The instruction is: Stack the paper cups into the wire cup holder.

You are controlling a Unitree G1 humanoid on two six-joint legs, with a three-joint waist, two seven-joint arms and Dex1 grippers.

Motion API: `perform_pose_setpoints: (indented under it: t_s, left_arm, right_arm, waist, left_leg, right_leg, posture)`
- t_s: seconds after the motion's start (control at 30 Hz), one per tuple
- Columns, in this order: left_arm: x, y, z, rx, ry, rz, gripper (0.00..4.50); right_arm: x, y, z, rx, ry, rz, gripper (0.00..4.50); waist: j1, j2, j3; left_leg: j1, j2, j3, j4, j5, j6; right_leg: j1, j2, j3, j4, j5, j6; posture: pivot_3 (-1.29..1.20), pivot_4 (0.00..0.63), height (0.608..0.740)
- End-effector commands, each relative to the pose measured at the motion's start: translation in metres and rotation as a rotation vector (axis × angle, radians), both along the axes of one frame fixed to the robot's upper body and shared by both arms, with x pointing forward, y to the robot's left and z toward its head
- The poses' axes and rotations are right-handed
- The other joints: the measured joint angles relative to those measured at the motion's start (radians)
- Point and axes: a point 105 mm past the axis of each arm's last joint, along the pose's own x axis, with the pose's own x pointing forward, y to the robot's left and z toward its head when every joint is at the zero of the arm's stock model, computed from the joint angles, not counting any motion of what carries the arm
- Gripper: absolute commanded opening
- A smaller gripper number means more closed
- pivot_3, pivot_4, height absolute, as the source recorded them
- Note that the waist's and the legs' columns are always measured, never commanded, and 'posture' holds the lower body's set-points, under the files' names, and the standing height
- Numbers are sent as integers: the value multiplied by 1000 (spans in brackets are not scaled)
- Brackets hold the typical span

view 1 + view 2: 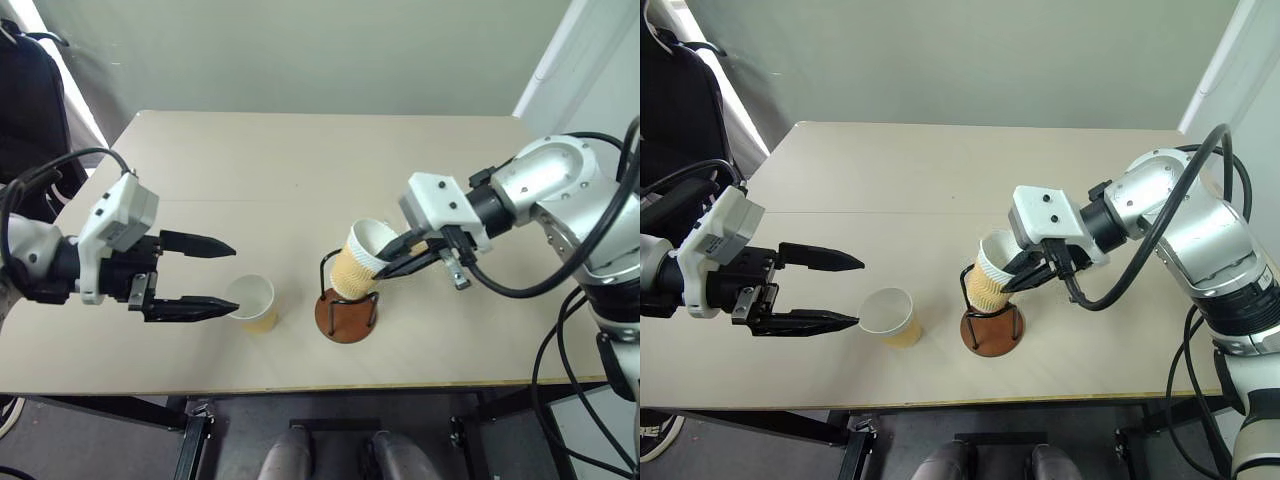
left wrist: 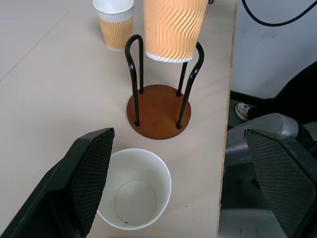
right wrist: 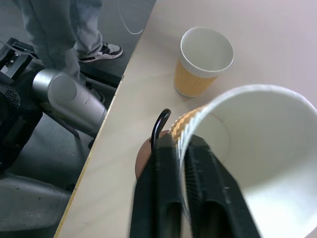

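**Cup tilted in holder, second cup waiting at left**

Cup [image 1: 362, 258] of ribbed tan paper leans in the wire cup holder [image 1: 346, 305], its base down between the black wire loops and hanging above the reddish-brown disc, its white mouth tipped up toward the right. The right gripper [image 1: 393, 262] reaches in from the right, and its two black fingers [image 3: 166, 198] straddle the cup's rim, one inside the wall and one outside, close on either side of it; they press the paper between them. The holder stands near the front edge of the beige table [image 1: 300, 160], about midway across.

Just left of the holder a second paper cup [image 1: 254, 303] stands upright, mouth open upward. The left gripper [image 1: 222, 275] comes in level from the left with its fingers spread wide, holding nothing; both fingertips stay well above that cup.
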Motion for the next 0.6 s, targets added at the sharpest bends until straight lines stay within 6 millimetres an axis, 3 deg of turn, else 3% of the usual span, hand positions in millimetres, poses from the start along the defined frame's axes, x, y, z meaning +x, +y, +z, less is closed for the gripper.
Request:
perform_pose_setpoints:
  t_s: [0.03, 0.2, 0.23, 0.3, 0.4, 0.5, 0.6]
  left_arm:
    - [-3, -2, 12, 20, -59, -7, 4500]
    - [-2, -2, 12, 20, -61, -7, 4500]
    - [-2, -2, 13, 20, -61, -8, 4500]
    - [-2, -2, 13, 20, -61, -9, 4500]
    - [-1, -2, 13, 20, -58, -11, 4500]
    - [-1, -4, 13, 18, -57, -17, 4500]
    - [0, -4, 13, 16, -56, -17, 4500]
  right_arm:
    - [-3, 1, 1, -12, -40, 9, 1600]
    - [1, 0, 5, -1, -59, -9, 3404]
    - [7, -6, 16, 24, -66, -41, 3648]
    - [39, -29, 40, 72, -137, -203, 4322]
    - [74, -60, 41, 46, -181, -372, 4322]
    - [98, -91, 9, -70, -156, -466, 4322]
    - [107, -104, -10, -133, -132, -476, 4322]
  waist:
    - [0, 0, 0]
    - [0, 0, 0]
    - [0, 0, 0]
    - [0, 0, 0]
    - [7, 0, 0]
    - [10, -2, -1]
    - [9, 0, 0]
  left_leg:
    - [0, 0, 0, 0, 0, 0]
    - [0, 0, 0, 0, 0, 0]
    - [0, 0, 0, 0, 0, 0]
    - [0, 0, 0, 0, 0, -1]
    - [0, 0, 0, 0, 0, -1]
    - [1, 0, -1, 0, -3, -3]
    - [1, 0, -1, 0, -4, -5]
  right_leg:
    - [0, 0, 0, 0, 0, 0]
    - [0, 0, 0, 0, 0, 0]
    - [0, 0, 0, 0, 0, 0]
    - [0, 0, 0, 0, 0, 0]
    - [0, 0, 0, 0, 1, -2]
    - [0, 0, 0, 0, 1, -3]
    - [-1, 0, 0, 0, 1, -2]
  posture:
    - [0, 150, 740]
    - [0, 150, 740]
    - [0, 150, 740]
    - [0, 150, 740]
    - [0, 150, 740]
    - [0, 150, 740]
    - [0, 150, 740]
